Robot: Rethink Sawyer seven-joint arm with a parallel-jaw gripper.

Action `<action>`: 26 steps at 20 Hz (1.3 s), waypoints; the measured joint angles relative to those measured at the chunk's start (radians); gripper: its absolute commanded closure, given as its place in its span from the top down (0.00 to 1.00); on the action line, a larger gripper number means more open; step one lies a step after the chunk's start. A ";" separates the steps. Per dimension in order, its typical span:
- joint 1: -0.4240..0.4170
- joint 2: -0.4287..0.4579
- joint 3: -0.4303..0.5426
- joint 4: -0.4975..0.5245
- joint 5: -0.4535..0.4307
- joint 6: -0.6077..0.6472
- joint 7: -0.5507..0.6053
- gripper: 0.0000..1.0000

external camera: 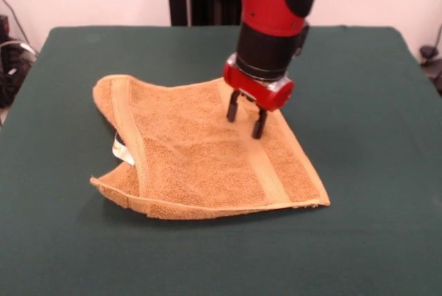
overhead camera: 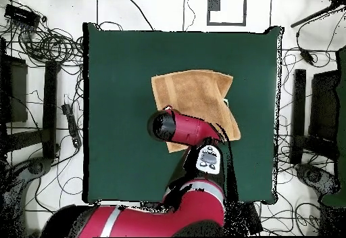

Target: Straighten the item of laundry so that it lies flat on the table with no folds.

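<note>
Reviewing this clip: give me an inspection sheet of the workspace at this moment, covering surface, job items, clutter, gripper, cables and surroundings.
Surface: dark green table, bare apart from the towel.
Job's things: orange-tan towel lies mostly spread, but its end on the picture's left in the front view is folded, with a raised curl of cloth; a small white tag shows at that fold. Not yet flat.
Clutter: nothing seen on the table.
Gripper: gripper open, fingers pointing down over the towel near one woven band; whether they touch the cloth cannot be told.
Cables: many loose cables on the floor round the table in the overhead view.
Surroundings: pale wall behind; dark equipment beside the table.
</note>
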 measured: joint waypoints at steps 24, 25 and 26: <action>0.083 -0.002 0.012 0.051 0.176 -0.059 0.000 1.00; 0.086 -0.001 0.012 0.051 0.181 -0.059 0.000 1.00; 0.091 -0.001 0.012 0.051 0.188 -0.059 0.000 1.00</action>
